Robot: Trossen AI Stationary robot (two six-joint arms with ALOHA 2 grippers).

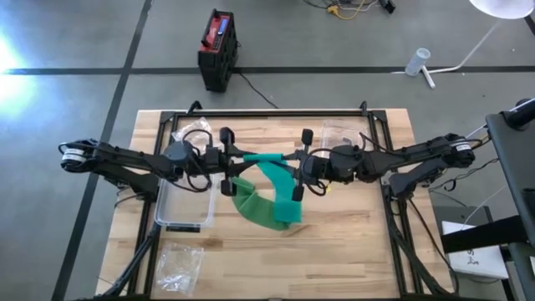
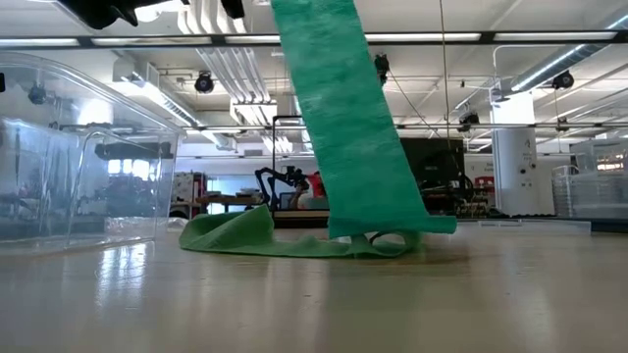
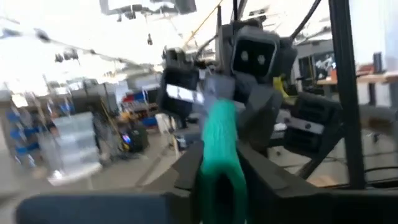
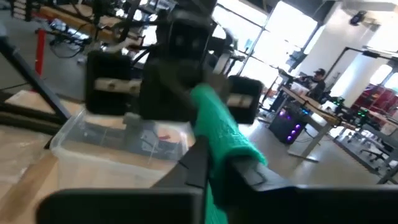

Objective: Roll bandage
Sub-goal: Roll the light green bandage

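- the green bandage [image 1: 269, 194] lies near the middle of the frame in the high view, stretched as a taut strip between the two grippers and then dropping in a loose band to the wooden table [image 1: 351, 251].
- in the low view the bandage [image 2: 348, 127] hangs from the top of the frame as a wide green strip, slanting down to the right, and its lower end sits crumpled in folds on the table surface [image 2: 314, 304] at centre.
- the left gripper [image 1: 227, 159] is left of centre in the high view, raised above the table; in the left wrist view its fingers [image 3: 186, 171] sit close on either side of the green strip [image 3: 219, 149], pinching it in a narrow grip.
- the right gripper [image 1: 303, 160] is right of centre in the high view, facing the left one; in the right wrist view its fingers [image 4: 198, 163] are closed tight on the bandage [image 4: 221, 134].
- a clear plastic box [image 1: 185, 201] stands on the table at centre left in the high view, just below the left arm; it shows at the left edge of the low view [image 2: 78, 157].
- a crumpled clear plastic bag [image 1: 180, 266] lies in the lower left of the high view.
- another clear wrapper [image 1: 336, 132] lies above the left gripper, near the table's top edge.
- a black and red box [image 1: 219, 48] stands on the floor at the top of the high view, beyond the table.
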